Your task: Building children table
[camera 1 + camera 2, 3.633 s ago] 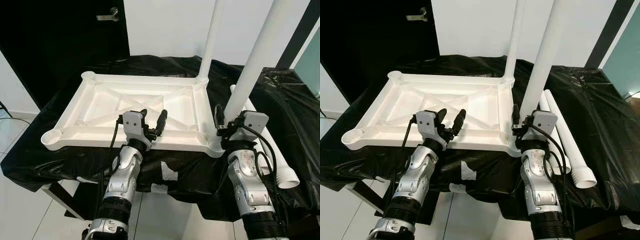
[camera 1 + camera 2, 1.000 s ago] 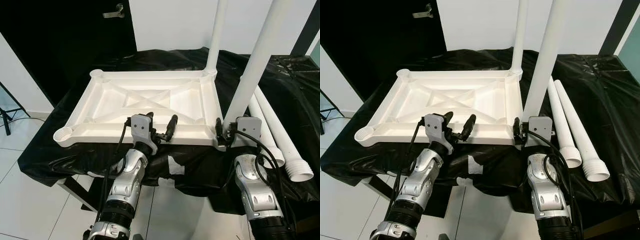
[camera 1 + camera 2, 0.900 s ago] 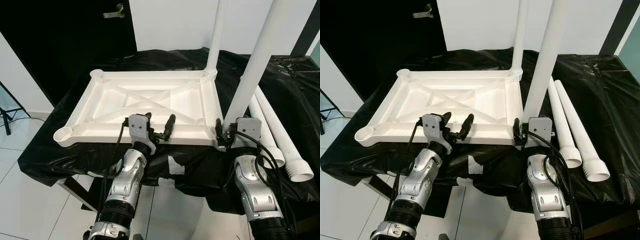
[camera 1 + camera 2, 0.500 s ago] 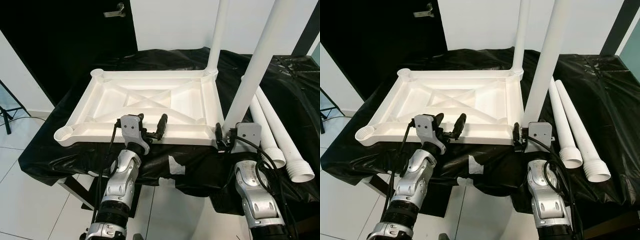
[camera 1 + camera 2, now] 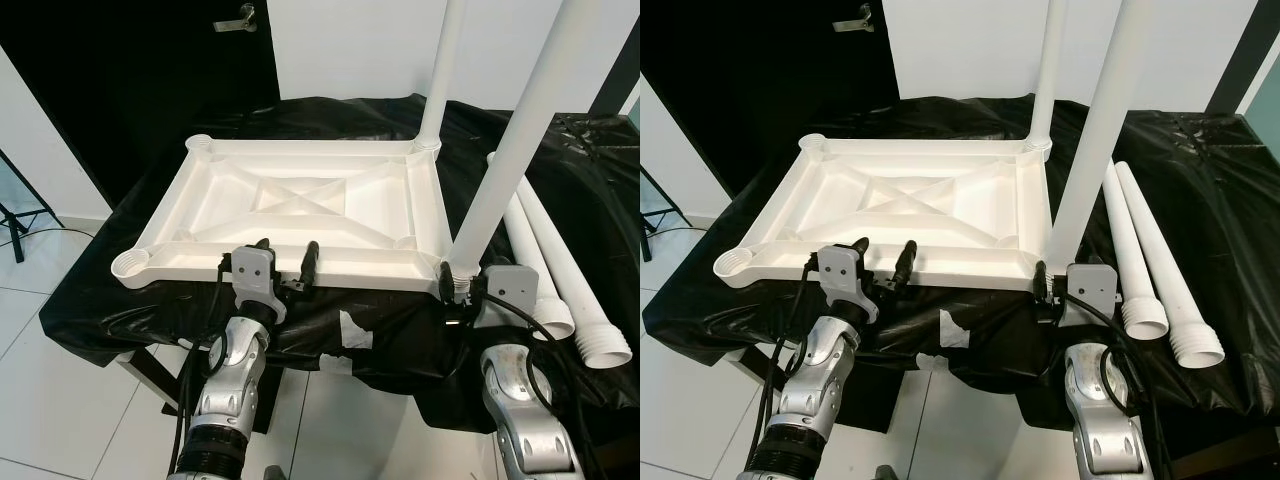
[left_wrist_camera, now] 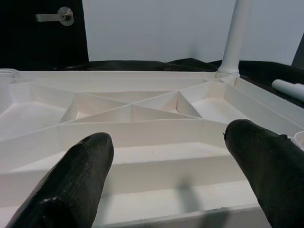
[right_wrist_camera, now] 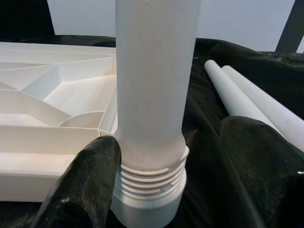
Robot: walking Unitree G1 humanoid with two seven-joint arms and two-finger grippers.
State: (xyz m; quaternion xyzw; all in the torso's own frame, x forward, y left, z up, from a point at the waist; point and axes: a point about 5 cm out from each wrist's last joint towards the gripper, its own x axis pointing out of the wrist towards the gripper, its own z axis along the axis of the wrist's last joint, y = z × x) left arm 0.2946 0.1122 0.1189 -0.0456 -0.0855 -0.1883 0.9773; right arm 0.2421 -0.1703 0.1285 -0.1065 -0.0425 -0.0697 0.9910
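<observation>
The white tabletop (image 5: 210, 200) lies upside down on a black-draped table (image 5: 330, 115). Two white legs stand upright in its right corners, one far (image 5: 440, 70) and one near (image 5: 505, 150). Its left corner sockets, near (image 5: 130, 266) and far (image 5: 198, 142), are empty. My left gripper (image 5: 287, 262) is open just in front of the near rim, its fingers (image 6: 80, 175) spread with nothing between them. My right gripper (image 7: 166, 190) is open around the near leg's threaded base (image 7: 149, 156). One finger (image 7: 90, 175) touches the base; the other stands apart from it.
Two loose white legs (image 5: 560, 270) lie side by side on the black cloth right of the tabletop, open ends toward me. White tape patches (image 5: 350, 325) hang on the cloth's front. A dark door (image 5: 150, 60) with a handle stands behind left. Tiled floor lies below.
The camera has pulled back slightly. My left gripper has slid left along the near rim and drawn back a little. My right gripper sits slightly lower by the near leg's base.
</observation>
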